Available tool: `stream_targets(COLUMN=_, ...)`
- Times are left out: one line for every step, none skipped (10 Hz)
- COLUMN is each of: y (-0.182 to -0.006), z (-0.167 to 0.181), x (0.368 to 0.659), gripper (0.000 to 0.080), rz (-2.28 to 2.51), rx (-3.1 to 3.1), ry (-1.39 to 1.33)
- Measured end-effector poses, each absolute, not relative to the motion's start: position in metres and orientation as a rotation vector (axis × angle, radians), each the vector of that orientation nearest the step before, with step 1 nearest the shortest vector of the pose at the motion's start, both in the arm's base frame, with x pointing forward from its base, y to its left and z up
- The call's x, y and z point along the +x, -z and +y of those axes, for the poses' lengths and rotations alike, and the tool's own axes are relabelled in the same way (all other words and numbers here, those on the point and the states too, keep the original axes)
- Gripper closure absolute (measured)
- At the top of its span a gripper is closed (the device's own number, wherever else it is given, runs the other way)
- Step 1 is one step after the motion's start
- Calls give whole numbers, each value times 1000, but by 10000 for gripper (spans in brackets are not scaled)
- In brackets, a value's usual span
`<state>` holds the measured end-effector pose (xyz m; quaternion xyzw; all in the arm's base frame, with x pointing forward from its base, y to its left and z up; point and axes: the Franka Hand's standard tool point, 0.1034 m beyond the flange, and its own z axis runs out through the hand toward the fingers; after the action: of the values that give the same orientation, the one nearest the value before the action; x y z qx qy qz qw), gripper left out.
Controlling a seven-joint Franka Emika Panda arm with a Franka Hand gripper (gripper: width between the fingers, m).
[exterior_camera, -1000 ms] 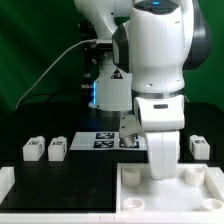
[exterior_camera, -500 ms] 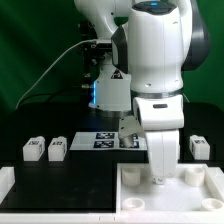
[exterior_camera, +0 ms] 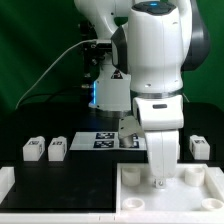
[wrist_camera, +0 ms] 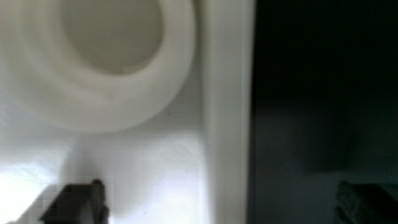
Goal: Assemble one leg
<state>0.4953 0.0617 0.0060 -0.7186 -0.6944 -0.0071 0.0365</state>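
Two legs [exterior_camera: 33, 149] [exterior_camera: 57, 149] sit side by side on the black table at the exterior view's left, and a third leg [exterior_camera: 199, 147] sits at the right. My gripper [exterior_camera: 160, 183] hangs low over the large white tray-like piece [exterior_camera: 140, 203], between two of its round bosses. In the wrist view my gripper [wrist_camera: 217, 202] has its dark fingertips [wrist_camera: 75, 203] far apart, with only the tray's white surface, a round boss [wrist_camera: 116, 45], a raised rim [wrist_camera: 228, 110] and the black table between them. It holds nothing. A fourth leg is not in view.
The marker board [exterior_camera: 105, 139] lies on the table behind the tray, partly hidden by my arm. Round bosses [exterior_camera: 130, 172] [exterior_camera: 190, 175] stand up inside the tray. A raised white rim [exterior_camera: 8, 178] runs along the table's front left.
My gripper has stayed at about the same height over the tray. The legs have not moved.
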Motion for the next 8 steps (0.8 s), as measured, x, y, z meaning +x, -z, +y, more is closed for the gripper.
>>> stream_targets(y=-6, z=62, x=495, gripper=152, rz=-2132, rx=-2207, ry=22)
stream_targets(y=-6, z=62, x=495, gripper=152, rz=-2132, rx=-2207, ry=22)
stream_targets(y=-6, z=61, x=495, gripper=150, rz=-2131, rx=-2207, ry=22)
stream_targets(y=-6, z=61, x=495, gripper=150, rz=-2131, rx=-2208, ry=22)
stream_targets(y=-6, z=61, x=495, gripper=150, rz=-2130, rx=-2208, ry=22)
stream_targets(y=-7, z=61, x=496, gripper=150, rz=-2122, rx=-2218, ry=22)
stream_targets(y=-16, z=63, x=498, gripper=150, rz=-2038, rx=-2303, ry=19)
stream_targets(y=-28, z=70, x=498, gripper=150, rz=-1989, rx=-2358, ry=29)
